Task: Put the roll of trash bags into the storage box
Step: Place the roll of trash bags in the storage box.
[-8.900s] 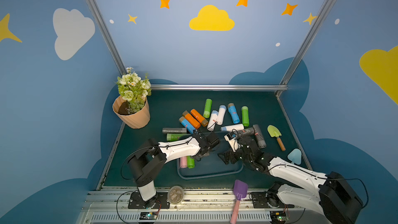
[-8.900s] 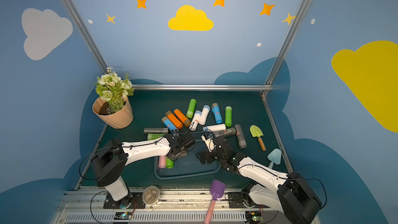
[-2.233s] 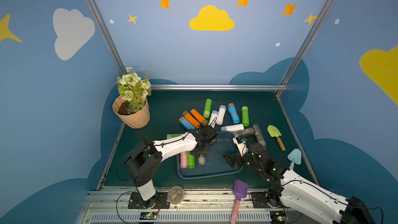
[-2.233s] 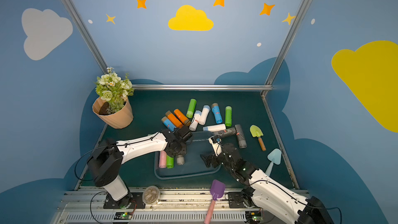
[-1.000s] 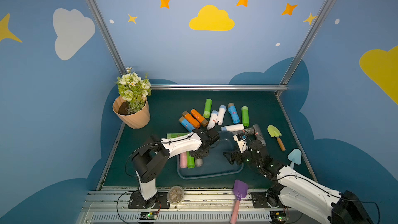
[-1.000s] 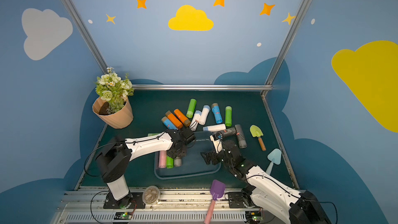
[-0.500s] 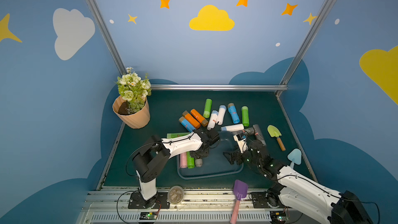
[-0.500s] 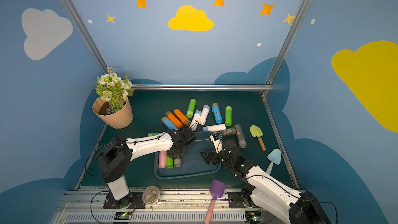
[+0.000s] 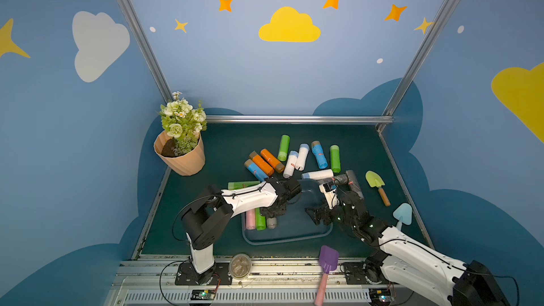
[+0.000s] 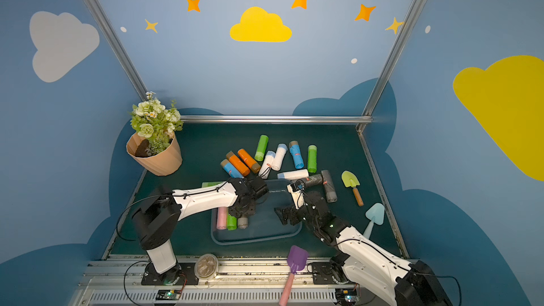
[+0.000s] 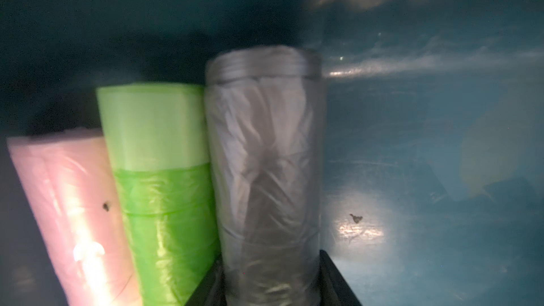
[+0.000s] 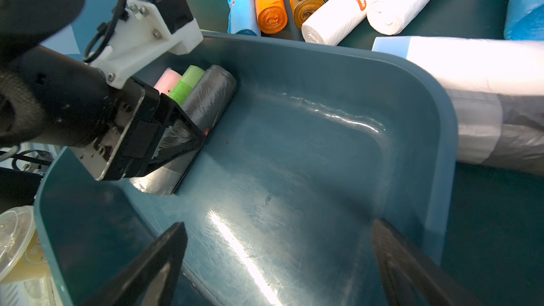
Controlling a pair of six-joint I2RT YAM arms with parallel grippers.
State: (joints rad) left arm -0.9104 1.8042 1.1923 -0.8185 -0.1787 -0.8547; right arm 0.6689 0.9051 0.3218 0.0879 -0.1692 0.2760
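Observation:
The storage box (image 9: 284, 241) (image 10: 253, 241) is a dark teal tray on the mat. A pink roll (image 9: 250, 219), a green roll (image 9: 260, 222) and a grey roll of trash bags (image 9: 271, 222) (image 10: 243, 222) lie side by side at its left end. My left gripper (image 9: 275, 209) (image 10: 243, 210) (image 12: 188, 142) is shut on the grey roll (image 11: 265, 157) (image 12: 212, 98), which rests on the box floor (image 11: 412, 142) against the green roll (image 11: 159, 172). My right gripper (image 9: 313, 214) (image 10: 282, 216) (image 12: 279, 223) stands open over the box's right end, holding nothing.
Several loose rolls (image 9: 297, 157) lie on the mat beyond the box, with two grey ones (image 9: 351, 183) by my right wrist. A tan flower pot (image 9: 181, 157) stands at the back left. Toy spades (image 9: 376, 185) (image 9: 401, 216) (image 9: 326, 263) and a lidded cup (image 9: 240, 265) lie near the right and front edges.
The grey roll, carried over the box two seconds ago, has come down beside the green roll. Over the last second both arms have hardly moved.

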